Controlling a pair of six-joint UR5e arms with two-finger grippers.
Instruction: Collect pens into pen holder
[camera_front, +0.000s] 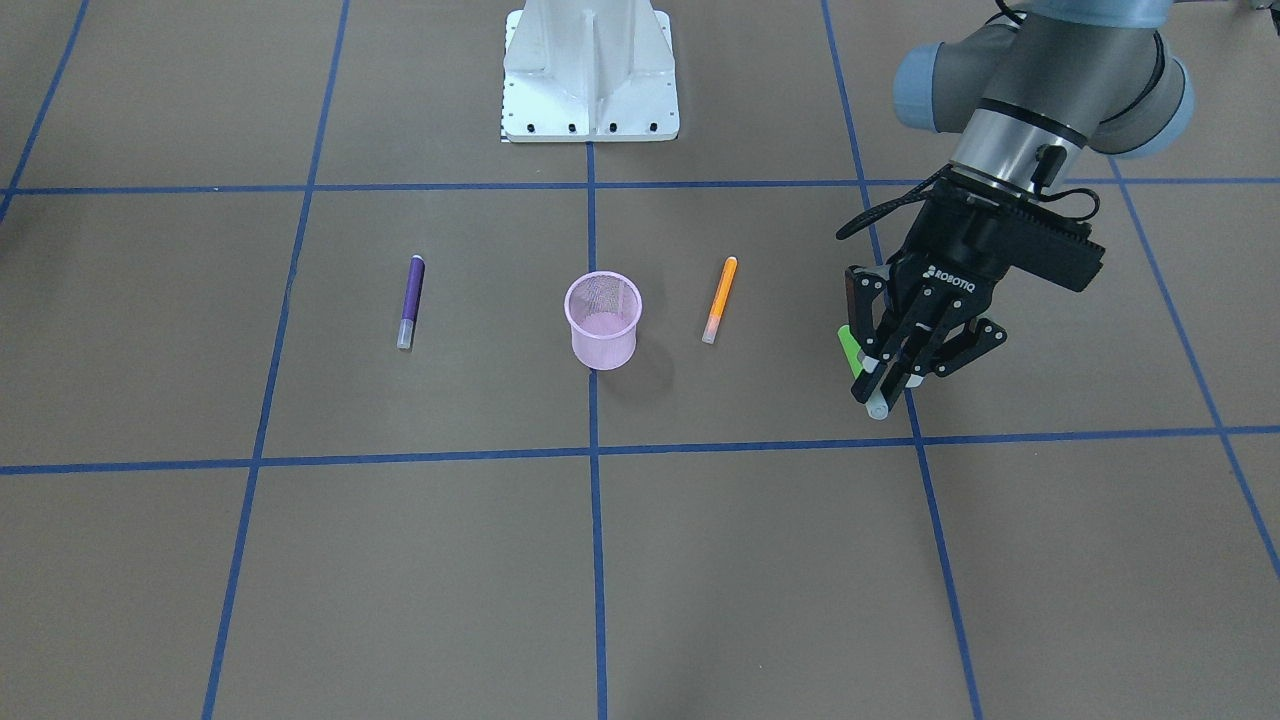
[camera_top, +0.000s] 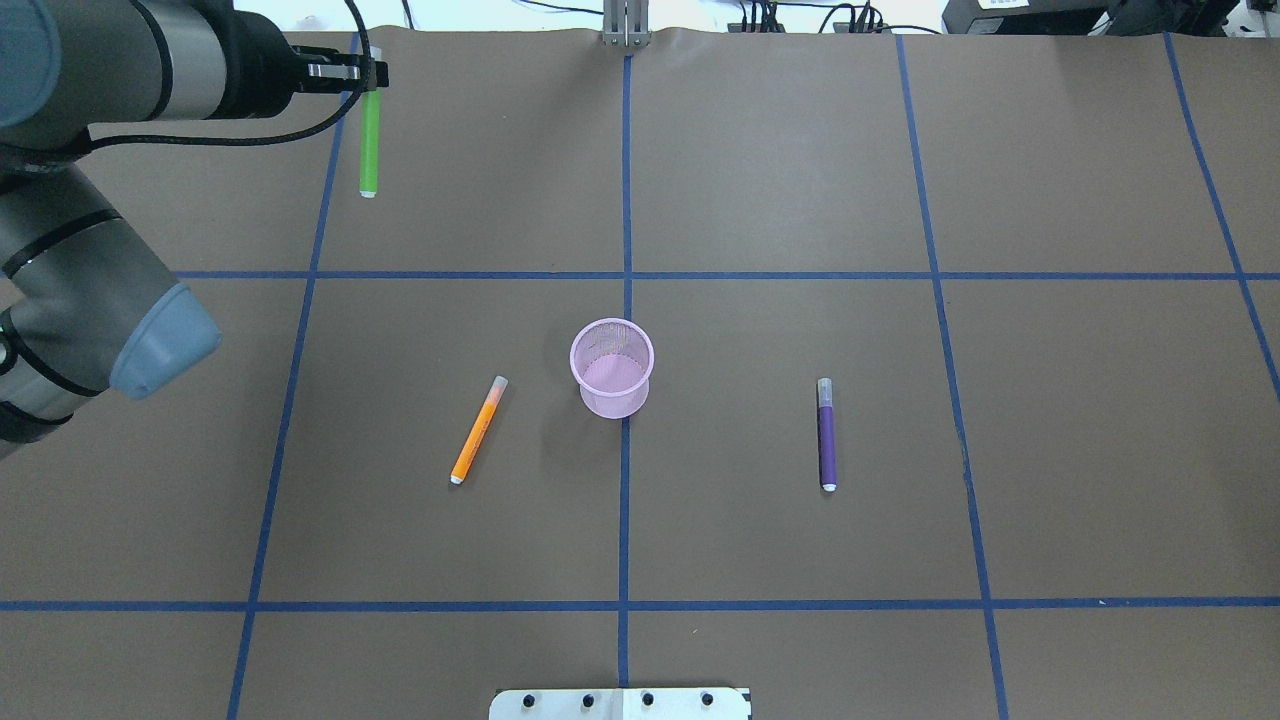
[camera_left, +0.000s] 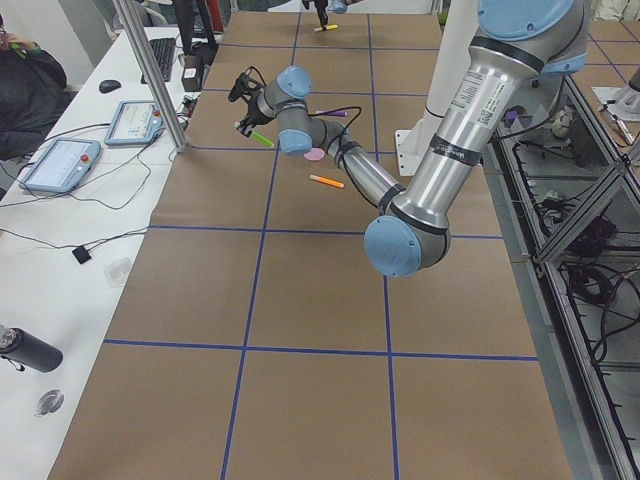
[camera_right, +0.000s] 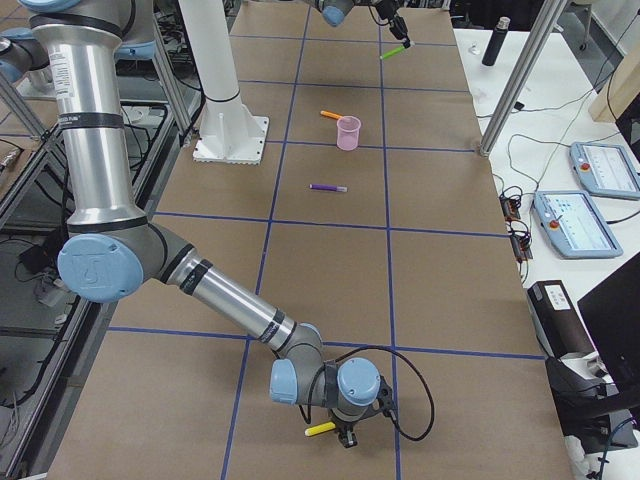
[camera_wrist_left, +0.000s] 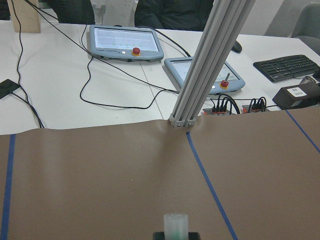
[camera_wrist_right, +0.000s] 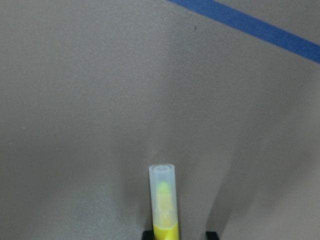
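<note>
The pink mesh pen holder (camera_front: 603, 322) stands upright mid-table, also in the overhead view (camera_top: 612, 368); nothing shows inside it. The orange pen (camera_front: 720, 298) (camera_top: 479, 429) and the purple pen (camera_front: 411, 300) (camera_top: 826, 435) lie flat on either side of it. My left gripper (camera_front: 880, 385) (camera_top: 365, 72) is shut on the green pen (camera_front: 849, 348) (camera_top: 369, 140), far from the cup near the table's far edge. The pen's whitish cap (camera_wrist_left: 176, 222) sticks out past the fingers. My right gripper (camera_wrist_right: 179, 234) (camera_right: 342, 436) is closing on a yellow pen (camera_wrist_right: 164, 205) at the table's right end.
The white robot base (camera_front: 590, 70) (camera_top: 620, 703) stands at the near middle edge. An aluminium post (camera_wrist_left: 210, 65) and teach pendants (camera_wrist_left: 125, 42) stand beyond the far edge. Blue tape lines (camera_top: 626, 440) cross the brown table.
</note>
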